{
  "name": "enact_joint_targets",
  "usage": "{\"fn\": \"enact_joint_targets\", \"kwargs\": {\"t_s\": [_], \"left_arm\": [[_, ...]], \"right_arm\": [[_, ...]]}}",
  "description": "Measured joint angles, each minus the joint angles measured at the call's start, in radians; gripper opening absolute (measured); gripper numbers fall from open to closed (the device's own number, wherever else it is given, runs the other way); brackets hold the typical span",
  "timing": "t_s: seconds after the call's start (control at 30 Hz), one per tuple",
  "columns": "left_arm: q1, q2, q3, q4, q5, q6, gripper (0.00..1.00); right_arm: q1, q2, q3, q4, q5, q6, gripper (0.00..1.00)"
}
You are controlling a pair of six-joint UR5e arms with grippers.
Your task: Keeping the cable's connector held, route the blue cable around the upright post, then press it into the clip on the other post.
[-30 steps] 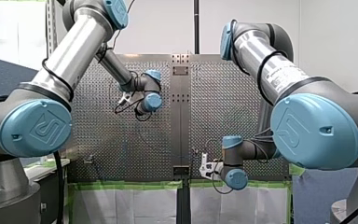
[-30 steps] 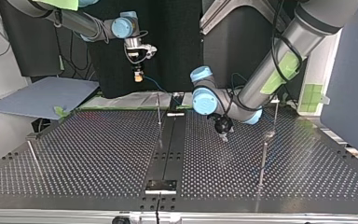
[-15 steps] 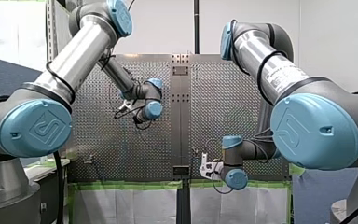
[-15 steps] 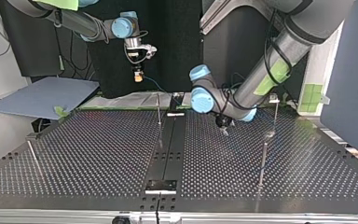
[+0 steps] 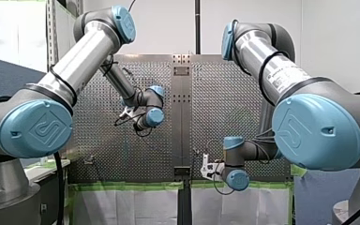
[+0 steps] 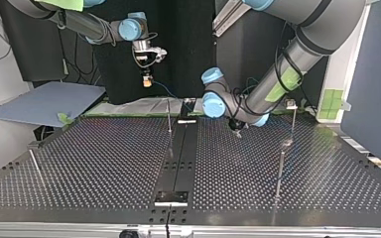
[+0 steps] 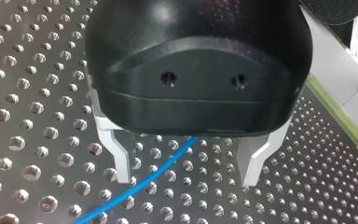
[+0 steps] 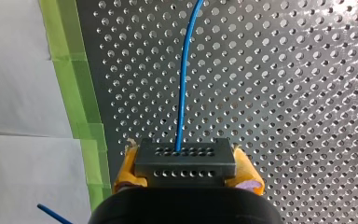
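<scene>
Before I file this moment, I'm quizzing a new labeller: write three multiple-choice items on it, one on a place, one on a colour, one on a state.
1. In the left wrist view, where does the blue cable run relative to my left gripper?
A) outside both fingers
B) it does not show there
C) between the fingers

2. What colour are my right gripper's pads?
A) red
B) yellow
C) white

3. What is my right gripper doing?
A) shut on the connector
B) open around it
C) open and empty

Answers:
1 C: the cable passes through the gap between the parted fingers.
2 B: yellow shows on either side of the connector in the right wrist view.
3 A: the pads press the dark connector from both sides.
</scene>
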Motion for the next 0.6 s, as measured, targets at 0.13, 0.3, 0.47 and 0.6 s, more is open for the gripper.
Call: {"fn": "enact_joint_targets", "kwargs": {"t_s": [0.13,0.3,0.47,0.6], "left_arm": [[0.003,-0.018,0.0,-0.015,0.002,-0.011,1.0],[-0.004,-0.062,0.0,-0.037,0.031,-0.041,1.0],[-0.009,-0.108,0.0,-0.049,0.065,-0.077,1.0],[-0.013,-0.131,0.0,-0.057,0.102,-0.115,1.0]], "right_arm": [[0.0,0.0,0.0,0.0,0.0,0.0,0.0],[0.0,0.0,0.0,0.001,0.0,0.0,0.0],[0.0,0.0,0.0,0.001,0.0,0.0,0.0],[0.0,0.0,0.0,0.001,0.0,0.0,0.0]]}}
